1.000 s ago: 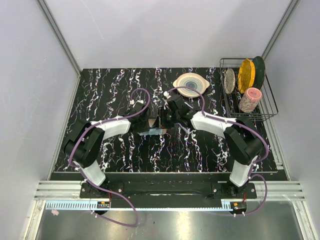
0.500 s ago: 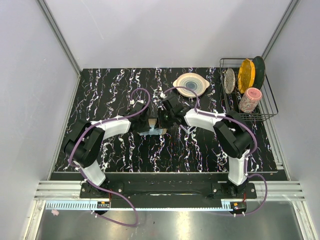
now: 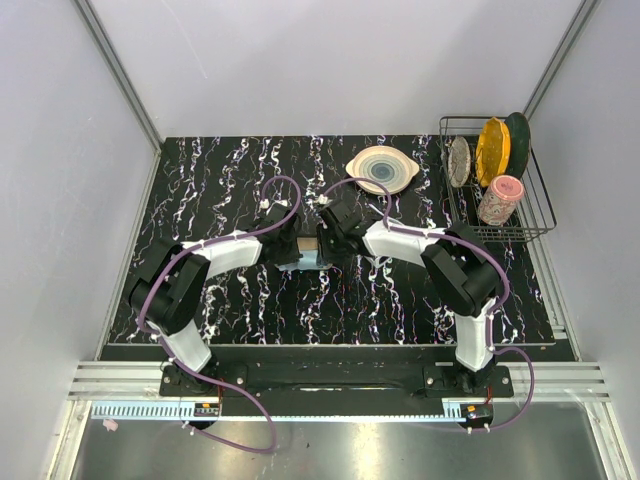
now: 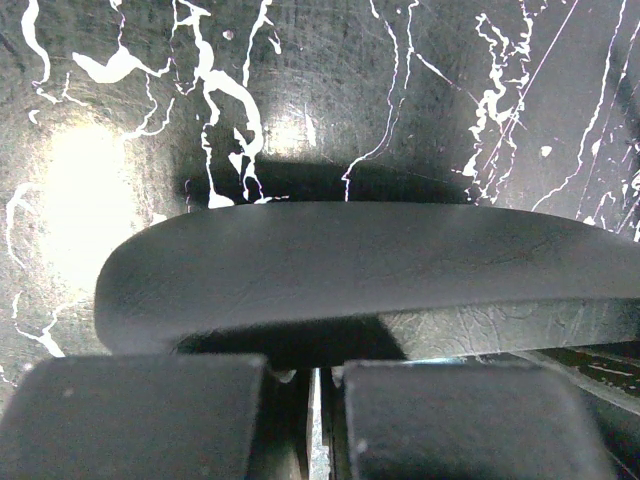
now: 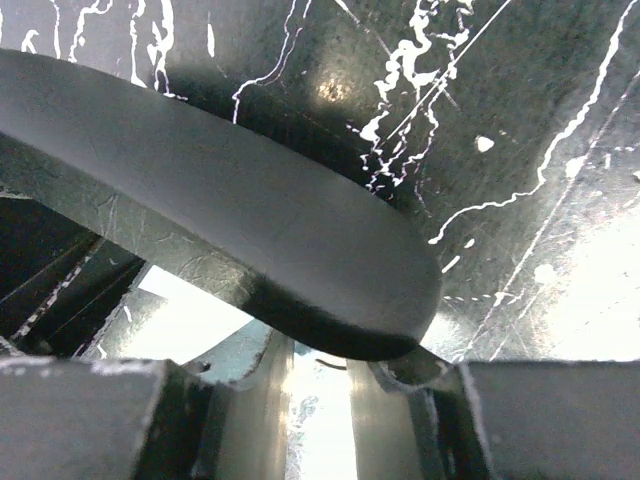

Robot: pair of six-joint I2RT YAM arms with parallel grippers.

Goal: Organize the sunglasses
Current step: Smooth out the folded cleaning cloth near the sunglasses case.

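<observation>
The black case (image 3: 306, 243) lies mid-table between both grippers, a strip of tan lining showing. In the left wrist view its lid (image 4: 350, 260) arches across the frame, and my left gripper (image 4: 320, 375) is shut below it on a thin pale edge of the case. My left gripper (image 3: 290, 247) meets the case from the left, my right gripper (image 3: 326, 242) from the right. My right gripper (image 5: 320, 372) stands open under the lid's rounded end (image 5: 300, 260). A light blue cloth (image 5: 190, 322) shows bright beneath. I cannot make out the sunglasses; they are hidden.
A striped plate (image 3: 382, 168) sits at the back of the table. At the right stands a wire dish rack (image 3: 540, 215) holding upright plates and a pink cup (image 3: 500, 198). The blue cloth (image 3: 312, 262) peeks out just in front of the case.
My right gripper has come down, up against the case, and its jaws narrowed then widened a little. More of the cloth and case shows from above. The left arm has held still.
</observation>
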